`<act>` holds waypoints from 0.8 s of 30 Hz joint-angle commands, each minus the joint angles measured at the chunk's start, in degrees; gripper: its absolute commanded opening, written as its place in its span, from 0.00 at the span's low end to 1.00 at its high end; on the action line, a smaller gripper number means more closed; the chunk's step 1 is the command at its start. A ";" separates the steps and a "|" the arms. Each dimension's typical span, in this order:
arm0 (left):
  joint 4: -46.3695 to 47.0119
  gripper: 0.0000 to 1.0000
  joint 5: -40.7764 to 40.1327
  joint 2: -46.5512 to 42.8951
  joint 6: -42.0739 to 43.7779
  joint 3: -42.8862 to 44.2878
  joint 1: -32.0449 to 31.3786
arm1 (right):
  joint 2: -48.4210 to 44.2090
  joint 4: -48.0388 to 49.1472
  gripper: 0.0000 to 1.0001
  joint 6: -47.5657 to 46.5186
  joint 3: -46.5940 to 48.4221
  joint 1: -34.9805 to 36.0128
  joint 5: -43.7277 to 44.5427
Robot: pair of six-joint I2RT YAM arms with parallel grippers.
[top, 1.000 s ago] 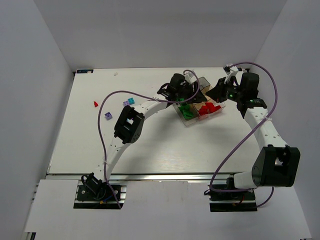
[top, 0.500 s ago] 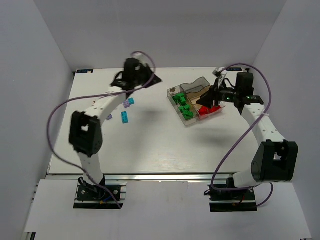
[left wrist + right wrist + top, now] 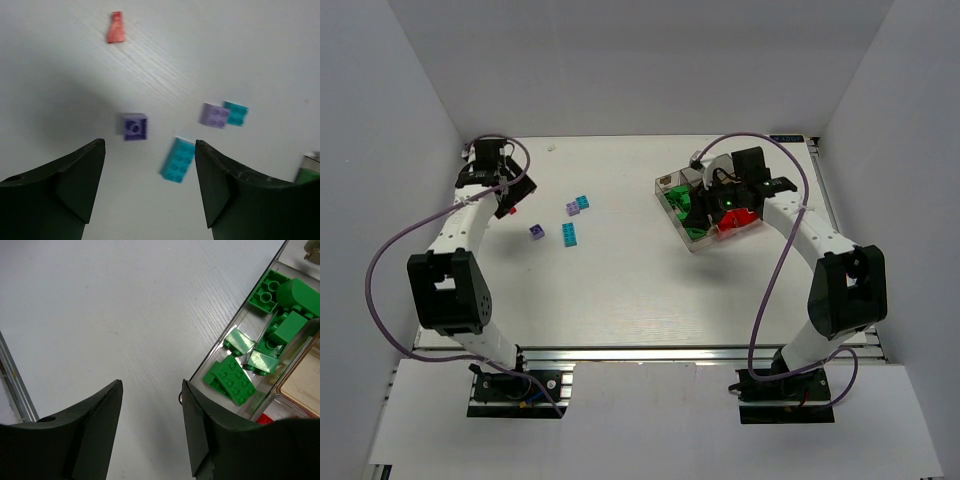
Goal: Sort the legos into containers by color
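A white tabletop (image 3: 620,290), closed in by plain white walls (image 3: 410,90) on three sides, carries everything here, and the two arms are fixed at its near edge.

The left tool (image 3: 508,196) hangs over the far left part of the tabletop. In the left wrist view its two dark fingers (image 3: 75,185) stand wide apart with nothing between them, only the surface and a long cyan brick below. In front of them five loose legos lie flat on the tabletop, outside the tray. They are a small red piece (image 3: 115,29), well apart from the others, a dark purple brick (image 3: 134,126), and the long cyan brick (image 3: 177,160) near it on the right. Behind these, a light purple brick (image 3: 215,115) touches a small cyan brick (image 3: 235,113).

The clear tray (image 3: 678,222) sits on the right half of the tabletop, turned at an angle. The right tool (image 3: 708,203) is above its left side. In the right wrist view this tool is also open and holds nothing. Its fingers hang over the tabletop just beside the long wall of the tray. The long narrow compartment holds the green legos (image 3: 234,374) in a loose heap, some of them tilted. The red legos (image 3: 740,218) lie in a squarish compartment next to it, toward the right arm. If the other compartments hold anything, I cannot tell.
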 commanded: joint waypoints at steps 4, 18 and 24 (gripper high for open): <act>-3.04 0.82 -0.84 6.69 5.96 0.41 6.61 | 0.29 -2.39 0.57 0.27 2.76 1.33 4.66; -2.68 0.75 0.13 24.63 11.77 15.34 8.28 | -0.07 -5.29 0.57 -1.74 2.75 1.42 6.86; -2.07 0.67 1.18 29.37 11.60 18.51 8.81 | 0.37 -6.26 0.57 -2.62 3.28 1.16 7.65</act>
